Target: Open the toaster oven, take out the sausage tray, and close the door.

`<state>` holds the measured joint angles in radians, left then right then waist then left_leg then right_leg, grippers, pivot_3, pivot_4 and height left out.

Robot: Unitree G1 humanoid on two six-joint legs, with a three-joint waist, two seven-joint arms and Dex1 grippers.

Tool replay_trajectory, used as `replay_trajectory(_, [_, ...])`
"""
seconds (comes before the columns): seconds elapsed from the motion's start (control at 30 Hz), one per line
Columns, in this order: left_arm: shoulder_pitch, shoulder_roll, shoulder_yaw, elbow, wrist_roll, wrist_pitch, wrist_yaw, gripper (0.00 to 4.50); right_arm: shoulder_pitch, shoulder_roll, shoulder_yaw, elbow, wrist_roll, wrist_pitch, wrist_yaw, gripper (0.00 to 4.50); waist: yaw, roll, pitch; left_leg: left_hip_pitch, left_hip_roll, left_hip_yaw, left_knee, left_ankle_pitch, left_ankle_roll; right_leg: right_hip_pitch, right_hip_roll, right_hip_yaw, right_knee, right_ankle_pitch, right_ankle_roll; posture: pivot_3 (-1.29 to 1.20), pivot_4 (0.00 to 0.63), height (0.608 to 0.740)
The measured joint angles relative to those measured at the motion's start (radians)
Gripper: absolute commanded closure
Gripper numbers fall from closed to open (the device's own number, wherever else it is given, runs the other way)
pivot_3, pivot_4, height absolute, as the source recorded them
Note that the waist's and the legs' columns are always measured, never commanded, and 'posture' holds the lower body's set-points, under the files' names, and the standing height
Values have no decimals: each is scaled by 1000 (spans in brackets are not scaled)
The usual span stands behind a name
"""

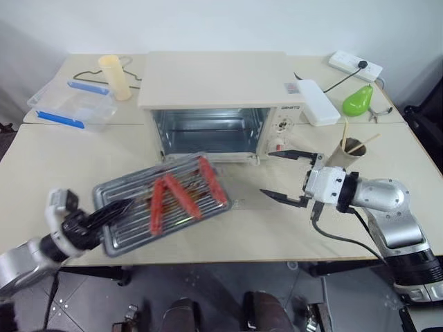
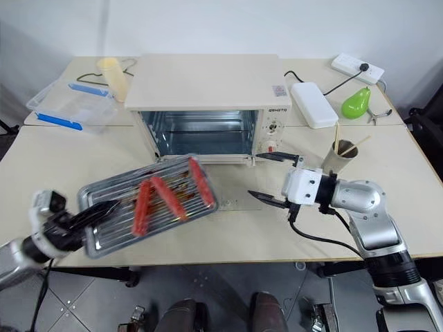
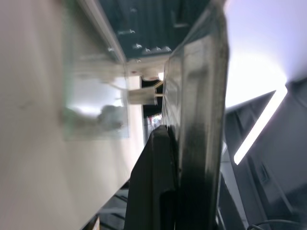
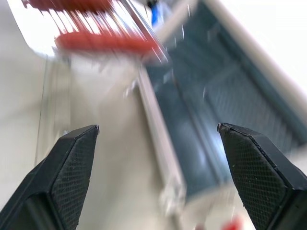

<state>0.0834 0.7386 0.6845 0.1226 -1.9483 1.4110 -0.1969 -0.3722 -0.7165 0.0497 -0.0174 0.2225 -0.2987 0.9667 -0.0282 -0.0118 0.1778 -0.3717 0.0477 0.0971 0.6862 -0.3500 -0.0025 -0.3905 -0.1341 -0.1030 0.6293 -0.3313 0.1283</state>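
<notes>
Two end effectors are showing over the near part of the table. Nearest, the left end effector is pinching the near-left edge of the sausage tray, its black fingers pressed together on the metal rim. That tray is being carried tilted, its far-right corner raised, with three red sausages lying across its ridged bottom; whether any part of it is resting on the table cannot be told. To the right, the right end effector is pointing toward the left, its two black fingers spread wide and gripping nothing, well apart from the tray. Between the tray and that end effector, the door is lying folded down flat on the table, its glass barely showing. Beyond it, the toaster oven is standing open, its silver interior exposed and its knobs on the right panel. Just right of the oven, a cup is holding sticks. Farther back, a clear box with blue clips, a cream cup, a white flat case, a green pear-shaped object and a power strip are sitting.
</notes>
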Motion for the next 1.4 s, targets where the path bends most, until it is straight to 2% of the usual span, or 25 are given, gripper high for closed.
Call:
replay_trajectory(0.13, [111, -35, 83, -53, 0, -57, -42, 4500, 17, 0, -21, 37, 6, 39, 4, 338, 4, 0, 0, 0, 0, 0, 0, 0, 0, 1, -1, 1, -1, 0, 0, 0, 150, 740])
replay_trajectory(0.23, [155, -140, 190, -88, 1, -145, -44, 4500, 34, 3, -30, 69, 27, 95, 2, 338, 3, 0, 0, 0, 0, 1, 0, 0, 0, 1, -1, 1, -2, 0, 0, 0, 150, 740])
replay_trajectory(0.3, [171, -245, 273, -137, 1, -222, -29, 4500, 35, 7, -35, 91, 46, 138, 9, 338, 1, 0, 0, 0, 0, 1, 0, 0, 0, 1, -1, 1, -2, 0, 0, 0, 150, 740])
replay_trajectory(0.47, [210, -391, 325, -239, 1, -315, 36, 4500, 35, 8, -36, 105, 97, 255, 35, 338, 4, 0, 0, 0, 0, 1, 0, 0, 1, 1, -2, 1, -2, 0, 0, 0, 150, 740])
replay_trajectory(0.6, [176, -537, 338, -297, 1, -428, 129, 4500, 28, 28, -39, 154, 140, 380, 36, 1279, 10, -2, -1, 1, -1, 1, 1, -1, 2, 2, -2, 0, -2, 0, 0, 0, 150, 740])
replay_trajectory(0.73, [66, -573, 355, -309, 0, -554, 277, 4500, -3, 48, -39, 228, 138, 470, 8, 2623, 25, -2, -1, 1, -1, 1, 5, -1, 2, 4, 0, 0, -2, 0, 0, 0, 150, 740])
replay_trajectory(0.9, [-26, -605, 315, -315, -1, -585, 380, 4500, -15, 84, -38, 275, 137, 494, 15, 4310, 30, -2, -1, 0, -2, -1, 7, -2, 4, 7, -1, -1, -3, 0, 0, 0, 150, 740])
replay_trajectory(0.93, [-43, -606, 304, -317, -1, -589, 399, 4500, -17, 95, -35, 289, 132, 483, 23, 4465, 30, -2, -1, 0, -3, -1, 7, -3, 4, 8, 0, -1, -4, 0, 0, 0, 150, 740])
replay_trajectory(1.1, [-101, -620, 287, -324, -1, -647, 498, 4500, -46, 142, -17, 377, 118, 413, 96, 4465, 22, -2, -1, 2, -1, -1, 7, -3, 3, 9, 2, -1, -4, 0, 0, 0, 150, 740])
replay_trajectory(1.23, [-112, -628, 296, -324, -1, -662, 517, 4500, -75, 176, -15, 427, 106, 374, 117, 4465, 22, -2, -1, 2, -1, -1, 8, -3, 2, 9, 3, -1, -4, 0, 0, 0, 150, 740])
replay_trajectory(1.4, [-135, -615, 328, -308, -1, -694, 549, 4500, -86, 237, -9, 414, 122, 371, 172, 4465, 25, -2, -1, 2, -1, -1, 8, -3, 2, 9, 3, -1, -4, 0, 0, 0, 150, 740])
